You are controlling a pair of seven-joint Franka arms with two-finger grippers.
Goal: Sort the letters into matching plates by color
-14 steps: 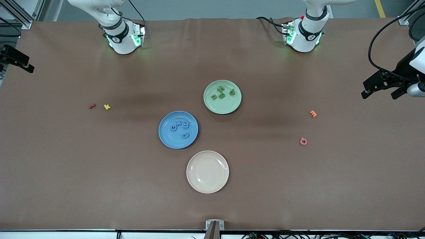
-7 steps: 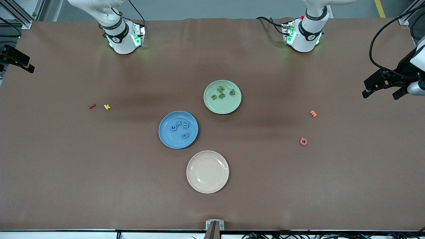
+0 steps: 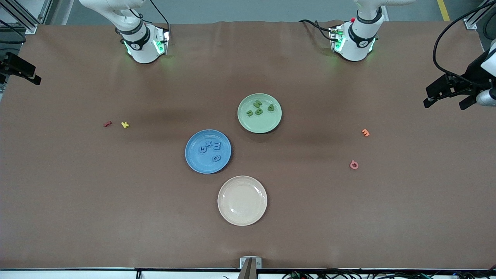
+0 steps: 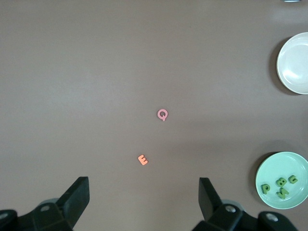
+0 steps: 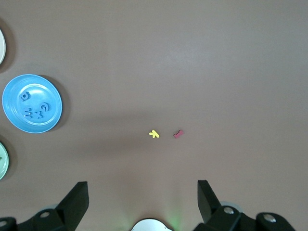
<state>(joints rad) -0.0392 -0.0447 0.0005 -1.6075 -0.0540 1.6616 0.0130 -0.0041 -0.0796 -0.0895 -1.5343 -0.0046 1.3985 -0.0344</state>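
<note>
Letters sit sorted: four blue letters [image 3: 209,149] in the blue plate [image 3: 193,161], four green letters [image 3: 259,108] in the green plate [image 3: 267,126]. Left tool [image 4: 144,202] and right tool [image 5: 143,202], seemingly raised high at opposite table ends, gape wide, empty.

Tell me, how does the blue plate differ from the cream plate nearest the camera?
The blue plate holds four blue letters; the cream plate holds nothing. The blue plate is a strong blue, the cream one pale beige. The blue plate lies farther from the front camera, more toward the right arm's end. Both are round, shallow and look alike in size.
</note>
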